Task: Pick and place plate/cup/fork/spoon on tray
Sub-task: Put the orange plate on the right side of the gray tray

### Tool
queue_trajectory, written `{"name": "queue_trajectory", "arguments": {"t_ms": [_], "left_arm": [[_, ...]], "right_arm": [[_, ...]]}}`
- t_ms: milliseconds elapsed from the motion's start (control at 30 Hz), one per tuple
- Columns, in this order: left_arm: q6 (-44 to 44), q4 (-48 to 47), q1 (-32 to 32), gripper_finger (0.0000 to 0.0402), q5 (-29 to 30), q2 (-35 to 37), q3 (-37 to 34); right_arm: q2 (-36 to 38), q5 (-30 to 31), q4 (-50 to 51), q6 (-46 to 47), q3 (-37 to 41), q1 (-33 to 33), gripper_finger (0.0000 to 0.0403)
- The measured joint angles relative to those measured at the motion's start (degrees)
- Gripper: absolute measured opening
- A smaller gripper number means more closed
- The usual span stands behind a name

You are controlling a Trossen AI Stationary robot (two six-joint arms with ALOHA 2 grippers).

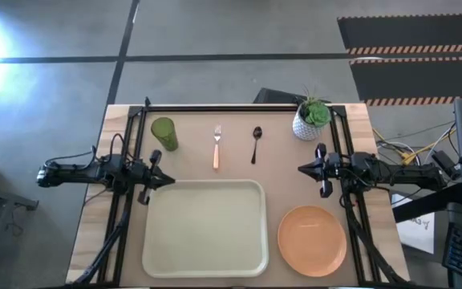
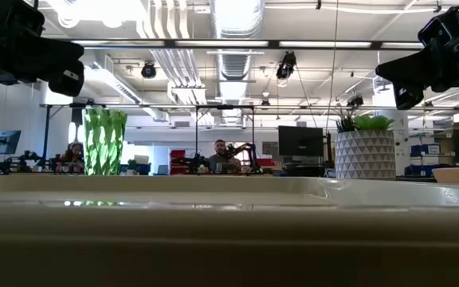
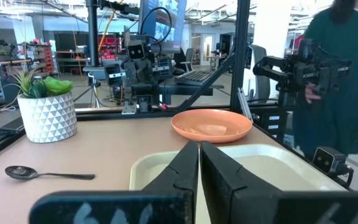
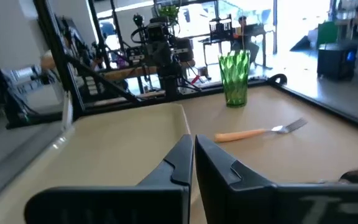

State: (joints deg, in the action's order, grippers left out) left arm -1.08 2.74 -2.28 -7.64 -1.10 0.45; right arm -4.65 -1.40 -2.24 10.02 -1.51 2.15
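Observation:
The cream-green tray (image 1: 204, 228) lies at the table's near middle. The orange-peach plate (image 1: 312, 240) rests flat on the table to the tray's right. The green cup (image 1: 164, 133) stands upright at the far left. The orange-handled fork (image 1: 216, 147) and the dark spoon (image 1: 256, 144) lie side by side beyond the tray. My left gripper (image 1: 172, 181) is shut and empty above the tray's far left corner. My right gripper (image 1: 301, 169) is shut and empty between the spoon and the plate. The cup (image 4: 235, 78) and the fork (image 4: 260, 132) show in the right wrist view, the spoon (image 3: 45, 173) and the plate (image 3: 212, 124) in the left.
A white textured pot with a green plant (image 1: 311, 118) stands at the table's far right. A black frame rail (image 1: 239, 106) runs along the far edge and down both sides. A person (image 3: 334, 81) stands beyond the table's near side.

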Motion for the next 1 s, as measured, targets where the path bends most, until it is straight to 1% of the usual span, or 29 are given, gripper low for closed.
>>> {"name": "queue_trajectory", "arguments": {"t_ms": [133,333,467,567,700,833,1000], "left_arm": [[0.0,0.01,0.01,0.0,0.0,0.01,0.01],[0.0,0.01,0.02,0.0,0.0,0.0,0.02],[0.0,-0.02,0.02,0.0,0.0,0.02,0.0],[0.0,-0.01,0.0,0.0,0.0,0.0,0.01],[0.0,-0.02,0.0,0.0,0.0,0.0,0.01],[0.0,0.01,0.02,0.0,0.0,0.0,0.0],[-0.02,0.86,0.02,0.0,0.46,0.0,0.02]], "right_arm": [[0.01,-0.01,-0.16,7.32,-0.01,0.02,0.0009],[-0.04,0.12,-0.12,9.48,-0.01,0.02,0.0009],[-0.02,3.34,-0.66,11.65,-0.01,0.02,0.0009],[-0.02,5.4,-4.0,12.96,0.01,0.02,0.0009],[-0.02,9.3,-11.43,12.98,-0.01,0.02,0.0009],[-0.02,11.87,-18.53,12.97,-0.01,0.02,0.0009],[-0.02,15.41,-23.09,13.58,-0.01,0.02,0.0009]]}}
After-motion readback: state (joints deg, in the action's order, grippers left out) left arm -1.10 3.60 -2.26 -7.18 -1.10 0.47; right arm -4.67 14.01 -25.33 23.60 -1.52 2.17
